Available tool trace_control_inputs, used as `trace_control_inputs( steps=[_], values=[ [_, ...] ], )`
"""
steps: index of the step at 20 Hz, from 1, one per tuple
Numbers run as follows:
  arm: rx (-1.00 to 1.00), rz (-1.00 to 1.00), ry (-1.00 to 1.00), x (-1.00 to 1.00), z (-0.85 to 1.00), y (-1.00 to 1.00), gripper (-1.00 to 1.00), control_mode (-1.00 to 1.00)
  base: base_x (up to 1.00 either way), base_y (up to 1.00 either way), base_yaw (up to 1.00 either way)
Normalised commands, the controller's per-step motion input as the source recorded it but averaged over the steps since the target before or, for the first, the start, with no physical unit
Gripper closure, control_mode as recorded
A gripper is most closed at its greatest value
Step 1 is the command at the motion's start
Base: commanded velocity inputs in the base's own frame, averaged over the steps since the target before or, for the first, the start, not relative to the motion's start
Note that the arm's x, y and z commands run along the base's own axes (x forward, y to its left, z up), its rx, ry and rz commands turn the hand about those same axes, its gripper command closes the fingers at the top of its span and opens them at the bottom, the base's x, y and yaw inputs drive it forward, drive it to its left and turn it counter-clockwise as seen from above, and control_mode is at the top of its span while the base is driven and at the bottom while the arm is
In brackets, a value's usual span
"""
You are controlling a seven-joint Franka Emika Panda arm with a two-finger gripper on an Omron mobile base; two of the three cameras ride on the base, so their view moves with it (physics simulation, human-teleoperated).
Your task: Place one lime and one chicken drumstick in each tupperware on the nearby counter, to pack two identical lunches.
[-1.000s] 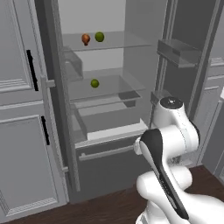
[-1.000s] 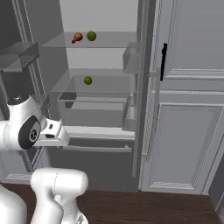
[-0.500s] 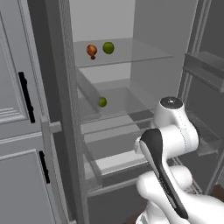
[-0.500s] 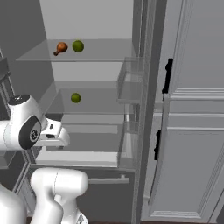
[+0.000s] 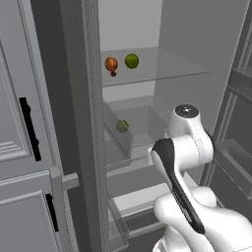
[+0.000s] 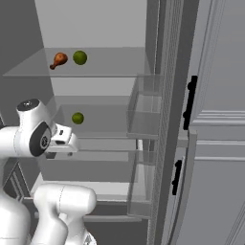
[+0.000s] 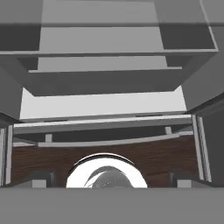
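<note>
An open fridge holds the food. A brown chicken drumstick (image 5: 111, 64) (image 6: 59, 60) and a green lime (image 5: 131, 60) (image 6: 80, 57) lie side by side on the upper glass shelf. A second lime (image 5: 122, 126) (image 6: 77, 117) rests on the shelf below. My gripper (image 7: 111, 180) is open and holds nothing. It hangs in front of the fridge, below the lower lime's level, facing the bottom drawers. The tupperware and the counter are out of view.
Both fridge doors stand open, with clear door bins (image 6: 143, 110) (image 5: 118, 142) flanking the opening. Grey panelled cabinets with black handles (image 5: 29, 129) (image 6: 190, 103) stand on either side. Low in the fridge are pale drawers (image 7: 105, 81), above the dark wooden floor (image 7: 153, 157).
The whole picture has shifted and the fridge looms larger: the base has driven closer to it. The arm has shifted slightly forward, and the food has not moved.
</note>
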Motion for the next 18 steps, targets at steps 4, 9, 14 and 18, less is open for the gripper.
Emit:
trace_control_inputs(
  steps=[4, 9, 14, 18],
  values=[
    [0.05, 0.0, -0.28, 0.73, 0.08, 0.41, -1.0, -1.0, 0.0, 0.0, 0.0],
    [0.05, 0.0, -0.19, 0.81, 0.0, 0.27, -1.0, -1.0, 0.0, 0.0, 0.0],
    [0.05, 0.0, -0.01, 0.96, 0.0, 0.12, -1.0, -1.0, 0.0, 0.0, 0.0],
    [0.0, 0.0, 0.0, 0.84, 0.0, 0.23, -1.0, -1.0, 0.0, 0.0, 0.0]
  ],
)
